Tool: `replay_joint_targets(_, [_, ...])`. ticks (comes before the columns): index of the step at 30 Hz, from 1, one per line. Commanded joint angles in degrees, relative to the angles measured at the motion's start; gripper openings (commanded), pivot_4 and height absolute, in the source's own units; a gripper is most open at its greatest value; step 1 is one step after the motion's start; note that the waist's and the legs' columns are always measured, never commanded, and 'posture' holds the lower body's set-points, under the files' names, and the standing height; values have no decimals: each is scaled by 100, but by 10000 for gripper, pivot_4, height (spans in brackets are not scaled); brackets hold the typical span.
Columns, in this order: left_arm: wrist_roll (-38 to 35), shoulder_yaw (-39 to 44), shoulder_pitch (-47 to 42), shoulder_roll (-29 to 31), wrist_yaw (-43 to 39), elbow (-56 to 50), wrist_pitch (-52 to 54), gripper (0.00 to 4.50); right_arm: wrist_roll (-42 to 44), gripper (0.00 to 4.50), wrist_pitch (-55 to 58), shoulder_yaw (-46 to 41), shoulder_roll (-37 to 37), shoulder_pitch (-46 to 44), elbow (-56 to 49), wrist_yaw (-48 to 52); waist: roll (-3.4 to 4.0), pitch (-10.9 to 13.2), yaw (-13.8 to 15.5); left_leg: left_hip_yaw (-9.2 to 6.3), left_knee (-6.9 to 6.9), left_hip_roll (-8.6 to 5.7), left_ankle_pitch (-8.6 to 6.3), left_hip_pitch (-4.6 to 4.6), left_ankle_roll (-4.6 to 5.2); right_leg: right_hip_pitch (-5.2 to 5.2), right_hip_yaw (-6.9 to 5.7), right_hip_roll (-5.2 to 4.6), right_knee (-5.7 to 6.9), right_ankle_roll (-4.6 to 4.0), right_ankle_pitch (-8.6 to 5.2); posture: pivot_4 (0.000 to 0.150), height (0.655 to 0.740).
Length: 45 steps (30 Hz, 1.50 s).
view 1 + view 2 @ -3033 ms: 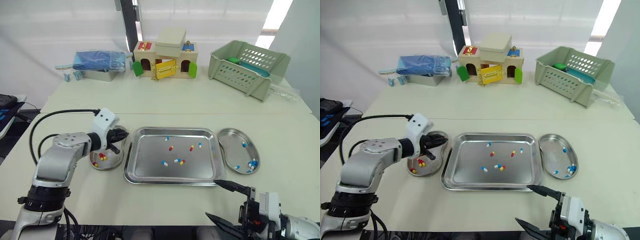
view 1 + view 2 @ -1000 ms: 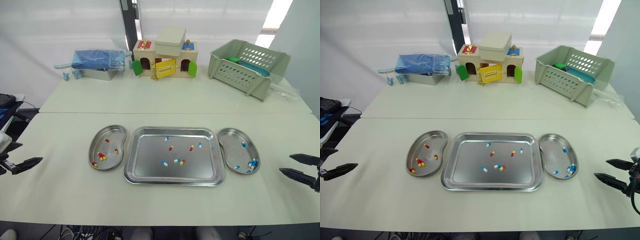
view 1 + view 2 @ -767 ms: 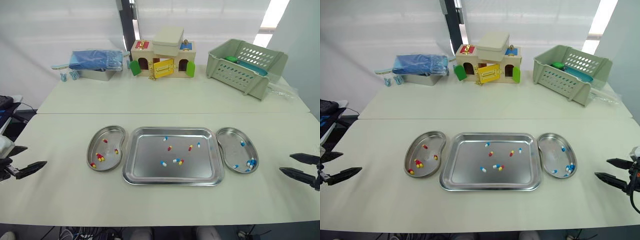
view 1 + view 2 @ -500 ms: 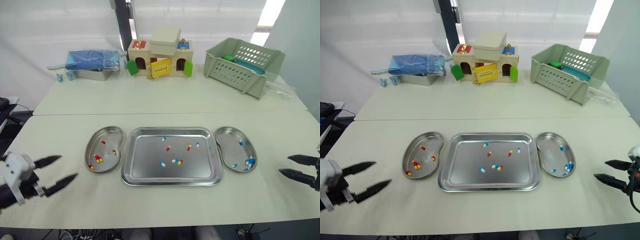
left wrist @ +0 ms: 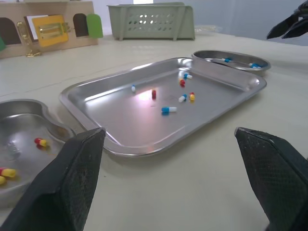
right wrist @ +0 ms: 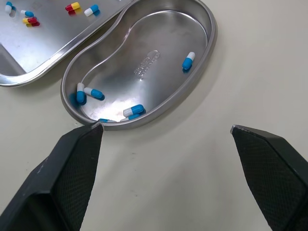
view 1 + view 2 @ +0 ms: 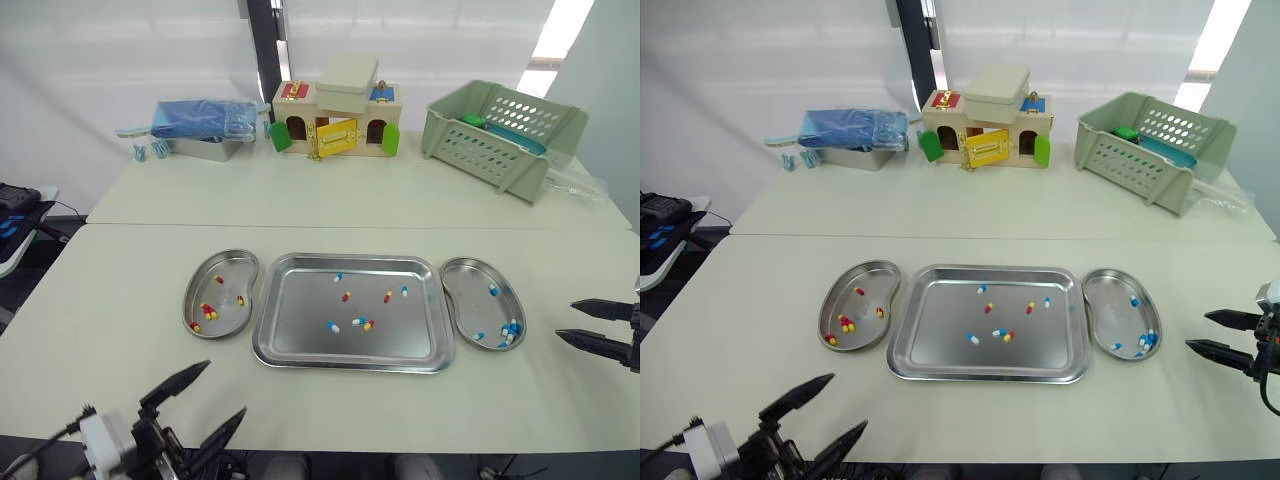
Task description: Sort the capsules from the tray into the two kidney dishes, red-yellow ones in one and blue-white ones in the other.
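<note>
The tabletop [image 7: 120, 300] in front of you carries the steel tray [image 7: 300, 335] midway along its near half, with a kidney dish just beside each short side: the left dish [image 7: 226, 270] toward the left edge, the right dish [image 7: 468, 290] toward the right edge. Your left hand [image 7: 224, 388] hovers at the near edge, toward the near left corner, fingers spread wide and gripping nothing. Your right hand [image 7: 565, 320] hangs at the right edge, apart from the right dish, likewise spread and empty. Loose in the tray you have a few red-yellow capsules [image 7: 346, 296] and blue-white capsules [image 7: 332, 326]; the left dish holds red-yellow ones, the right dish blue-white ones.
</note>
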Motion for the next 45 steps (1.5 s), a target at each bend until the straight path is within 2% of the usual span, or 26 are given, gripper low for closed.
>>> replay_joint_targets(1, [11, -154, -38, -199, -29, 251, -779, 44624, 118, 45000, 87, -212, -254, -132, -286, 181, 1, -1, 0, 0, 2, 0, 0, 1, 0, 1, 1, 0, 1, 0, 0, 1500, 7400])
replay_joint_targets(4, [33, -272, -176, -204, -24, 512, -1160, 44624, 626, 45000, 806, -348, -420, -282, -849, 303, 11, -4, -5, 0, 2, -1, 0, 1, 0, 2, 1, 0, 1, 2, 1, 1500, 7400])
replay_joint_targets(9, [35, -524, -242, -109, 159, 597, -1354, 44624, 1668, 45000, 1897, -239, -315, -684, -2721, -206, 41, -17, -4, -1, -3, 0, -2, -2, 3, 1, 0, 0, -9, 2, 0, 1500, 7400])
replay_joint_targets(13, [64, -713, -231, -36, 322, 544, -1382, 44624, 2203, 45000, 2583, 846, 431, -1669, -4275, -1612, 40, -17, -14, -7, -3, 2, -2, -9, 3, -1, -6, 3, -12, 3, 1, 1500, 7400])
replay_joint_targets(15, [80, -788, -234, -2, 394, 539, -1407, 44624, 1937, 45000, 2821, 1709, 887, -2206, -4665, -2167, 41, -18, -11, -13, -2, 2, -1, -13, 2, -5, -10, 4, -13, 3, 1, 1500, 7400])
replay_joint_targets(18, [117, -859, -268, 57, 534, 540, -1430, 44624, 1371, 45000, 3342, 3085, 1742, -3016, -4635, -2976, 38, -18, -8, -22, -1, 0, -1, -32, 1, -25, -15, 4, -11, 2, 1, 1500, 7400])
replay_joint_targets(26, [183, -930, -281, 176, 888, 510, -1481, 44624, -159, 45000, 3873, 5354, 3279, -4217, -3908, -4110, 40, -21, -20, -39, -2, -5, 0, -43, 1, -57, -15, 4, 12, -3, -1, 1500, 7400])
replay_joint_targets(30, [217, -1016, -235, 188, 1005, 452, -1517, 44624, -586, 45000, 3719, 5797, 3574, -4224, -3655, -4189, 35, -24, -10, -44, -1, -7, 0, -48, 1, -66, -15, 5, 13, -4, -1, 1500, 7400])
replay_joint_targets(33, [222, -1053, -220, 209, 1067, 442, -1534, 45000, -794, 39254, 3635, 5878, 3735, -4229, -3439, -4227, 34, -25, -20, -43, 0, -7, 0, -46, 1, -67, -14, 5, 18, -4, -1, 1500, 7400])
replay_joint_targets(37, [227, -1090, -191, 259, 1118, 449, -1560, 45000, -1139, 25487, 3477, 6056, 3729, -4265, -3226, -4126, 33, -25, -30, -45, 0, -6, 0, -46, 1, -70, -14, 8, 22, -4, -1, 1500, 7400])
replay_joint_targets(45, [250, -1108, -173, 369, 1194, 442, -1540, 45000, -1565, 25487, 3327, 6354, 3759, -4128, -2973, -3969, 32, -26, -67, -44, -1, -6, 0, -46, 1, -71, -13, 8, 22, -4, -1, 1500, 7400])
